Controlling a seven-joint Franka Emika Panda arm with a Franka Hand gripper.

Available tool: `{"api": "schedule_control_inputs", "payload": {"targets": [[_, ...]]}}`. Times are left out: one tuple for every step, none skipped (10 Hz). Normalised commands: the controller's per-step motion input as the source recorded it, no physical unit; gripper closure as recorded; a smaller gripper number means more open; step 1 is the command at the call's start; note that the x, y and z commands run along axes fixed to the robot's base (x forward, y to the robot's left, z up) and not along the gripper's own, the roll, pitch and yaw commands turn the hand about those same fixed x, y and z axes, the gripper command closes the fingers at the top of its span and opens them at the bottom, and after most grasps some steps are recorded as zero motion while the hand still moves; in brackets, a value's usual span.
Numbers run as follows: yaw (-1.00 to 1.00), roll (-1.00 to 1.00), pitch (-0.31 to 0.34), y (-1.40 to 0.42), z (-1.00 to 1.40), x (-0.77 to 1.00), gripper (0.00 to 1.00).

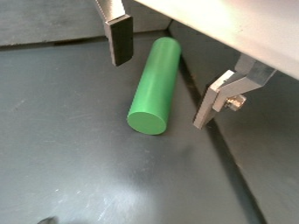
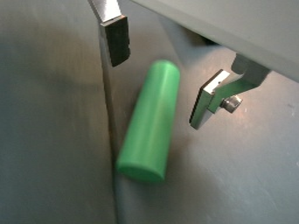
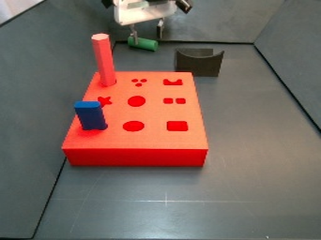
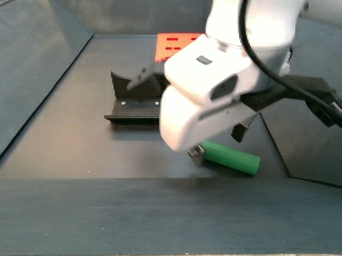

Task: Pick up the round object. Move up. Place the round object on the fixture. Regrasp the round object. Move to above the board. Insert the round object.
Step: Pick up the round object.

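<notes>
Green peg (image 1: 155,86) lies flat on grey floor (image 1: 59,131), seen in both wrist views. Gripper (image 1: 163,83) low over it, claw wide, one silver finger (image 2: 115,37) each side of peg, not touching it. Nothing held. In side view, peg (image 4: 229,157) sits just under big white arm (image 4: 214,80), near dark fixture (image 4: 136,95). Red board (image 3: 138,117) well apart from peg, with tall red peg (image 3: 101,59) and blue block (image 3: 89,115) standing in it. Fixture notch looks bare, hard to be sure
</notes>
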Motion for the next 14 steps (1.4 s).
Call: {"api": "schedule_control_inputs", "payload": {"targets": [[0.32, 0.00, -0.140, -0.15, -0.45, -0.05, 0.00], [0.25, 0.03, -0.074, -0.24, -0.45, 0.00, 0.00], [0.23, 0.10, -0.106, -0.37, -0.39, -0.03, 0.00], [0.33, 0.10, -0.277, -0.28, -0.12, -0.29, 0.00], [0.16, 0.04, -0.153, -0.04, -0.09, -0.06, 0.00], [0.00, 0.00, 0.000, 0.00, 0.00, 0.00, 0.00], [0.00, 0.00, 0.000, 0.00, 0.00, 0.00, 1.00], [0.00, 0.00, 0.000, 0.00, 0.00, 0.00, 1.00], [0.00, 0.00, 0.000, 0.00, 0.00, 0.00, 1.00], [0.00, 0.00, 0.000, 0.00, 0.00, 0.00, 1.00], [0.00, 0.00, 0.000, 0.00, 0.00, 0.00, 1.00], [0.00, 0.00, 0.000, 0.00, 0.00, 0.00, 1.00], [0.00, 0.00, 0.000, 0.00, 0.00, 0.00, 1.00], [0.00, 0.00, 0.000, 0.00, 0.00, 0.00, 1.00]]}}
